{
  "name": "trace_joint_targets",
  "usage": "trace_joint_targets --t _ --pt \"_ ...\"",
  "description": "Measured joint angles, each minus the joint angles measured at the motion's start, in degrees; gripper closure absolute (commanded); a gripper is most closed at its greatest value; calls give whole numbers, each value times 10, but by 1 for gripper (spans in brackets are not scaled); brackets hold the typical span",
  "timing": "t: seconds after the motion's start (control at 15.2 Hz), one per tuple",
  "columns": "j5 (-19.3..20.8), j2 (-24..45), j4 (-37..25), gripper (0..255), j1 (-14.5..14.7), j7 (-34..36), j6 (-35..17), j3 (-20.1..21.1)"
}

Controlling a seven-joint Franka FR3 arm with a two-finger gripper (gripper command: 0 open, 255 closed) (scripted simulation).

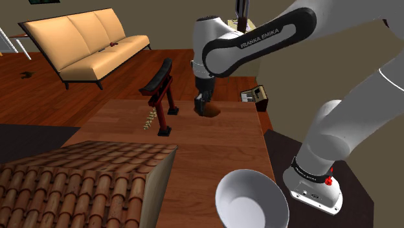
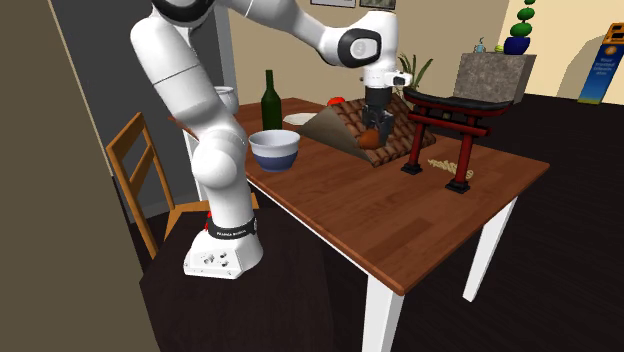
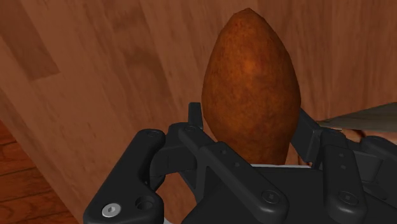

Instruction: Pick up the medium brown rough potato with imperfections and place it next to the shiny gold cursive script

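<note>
Speckled russet-brown potato (image 3: 251,89); all-black jaws; reddish wood-grain counter (image 1: 213,149); red-and-black torii gate (image 2: 455,102); pale gold script (image 1: 149,121); dark green bottle (image 2: 269,105); terracotta tiled roof block (image 1: 78,181); white bowl (image 1: 252,197).

One potato (image 3: 251,89), one gold script (image 1: 149,122), one torii gate (image 1: 162,91), one green bottle (image 2: 270,100), one tiled roof block (image 1: 84,175), one sofa (image 1: 84,39), one wooden chair (image 2: 135,170).
</note>
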State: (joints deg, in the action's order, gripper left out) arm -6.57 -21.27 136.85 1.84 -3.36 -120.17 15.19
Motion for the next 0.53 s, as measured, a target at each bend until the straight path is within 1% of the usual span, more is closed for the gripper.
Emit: trace_joint_targets --t 0.26,0.53 --pt "25 91 -83 255 -16 1 -6 0" --pt "50 177 -178 255 -27 2 6 -3"
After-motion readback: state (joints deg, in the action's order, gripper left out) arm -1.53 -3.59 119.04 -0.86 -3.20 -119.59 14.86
